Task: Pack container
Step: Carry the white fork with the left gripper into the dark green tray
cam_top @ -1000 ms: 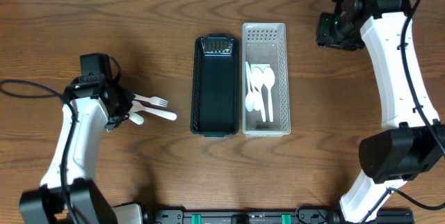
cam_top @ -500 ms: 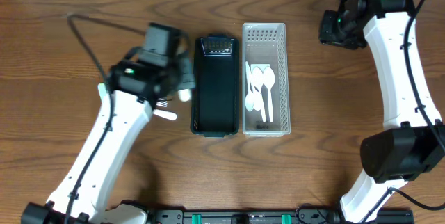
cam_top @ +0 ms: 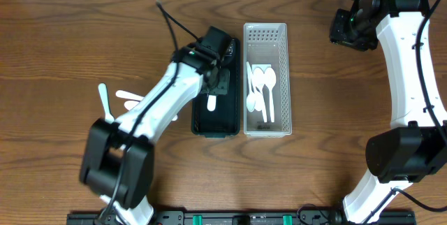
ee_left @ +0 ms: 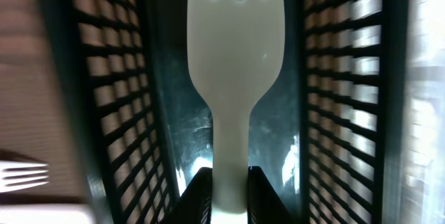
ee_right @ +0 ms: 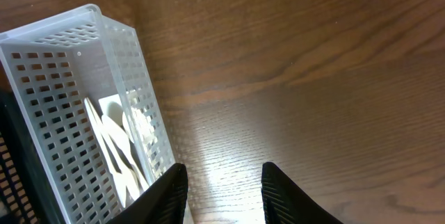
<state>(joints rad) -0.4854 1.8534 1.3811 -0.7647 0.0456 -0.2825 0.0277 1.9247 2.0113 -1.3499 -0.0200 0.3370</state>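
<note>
My left gripper (cam_top: 215,89) is shut on the handle of a white plastic fork (ee_left: 233,78) and holds it over the inside of the dark green slotted container (cam_top: 202,124). In the left wrist view the fork hangs lengthwise between the container's slotted walls (ee_left: 115,99), tines pointing away. The white slotted container (cam_top: 265,33) beside it holds several white spoons (cam_top: 262,89). More white cutlery (cam_top: 126,98) lies on the table left of the dark container. My right gripper (ee_right: 222,182) is open and empty, high at the far right beside the white container (ee_right: 62,92).
The wooden table (cam_top: 335,134) runs around both containers. Another fork (ee_left: 21,175) shows on the table at the left edge of the left wrist view. The left arm (cam_top: 150,117) stretches diagonally over the loose cutlery.
My left arm swung from the loose cutlery at the left to over the dark container, carrying a fork. The right arm drifted slightly right.
</note>
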